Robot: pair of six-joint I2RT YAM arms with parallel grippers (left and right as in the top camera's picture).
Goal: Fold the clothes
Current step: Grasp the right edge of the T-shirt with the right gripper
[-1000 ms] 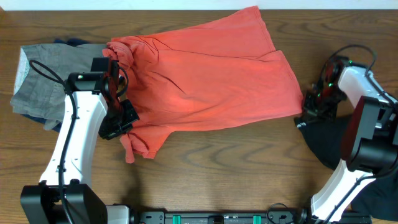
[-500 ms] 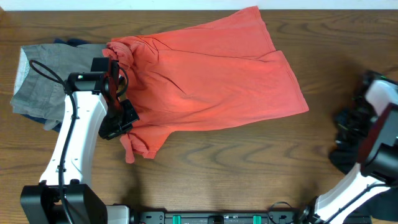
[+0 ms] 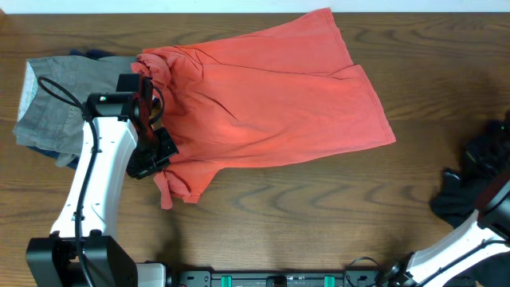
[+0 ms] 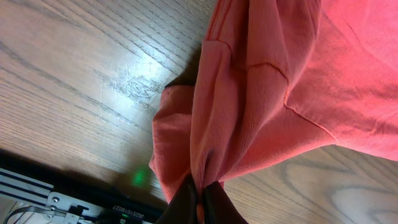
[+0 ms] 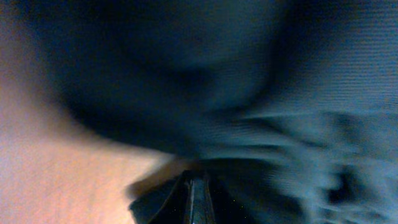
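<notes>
Three garments lie on a brown wooden table (image 3: pixel 263 215), seen from overhead. The largest is the coral-red T-shirt (image 3: pixel 271 104), spread across the middle with its plain side up and running on a slant from about 9 o'clock up to 1 o'clock. Its hem edge faces 3 o'clock, and its left end is bunched into folds. A crumpled sleeve hangs down toward 7 o'clock. A grey garment (image 3: pixel 56 104) lies at 9 o'clock, just beside the shirt's bunched end, with a bit of blue cloth (image 3: pixel 88 54) peeking out from under it. A dark garment (image 5: pixel 249 93) is at the table's 3 o'clock edge, well apart from the shirt; in the overhead view it is only a black heap by the right arm (image 3: pixel 478 235). The left arm (image 3: pixel 96 183) reaches up from 7 o'clock, and the left claw (image 4: pixel 200 193) sits on the shirt's lower left part. Its fingers are pressed together on a gathered fold of red fabric, and the wrist view shows the cloth fanning out from the pinch. The right claw (image 5: pixel 194 183) shows in a blurred wrist view, its fingers drawn close with dark cloth gathered at their tips, so it appears to be pinching that garment.
</notes>
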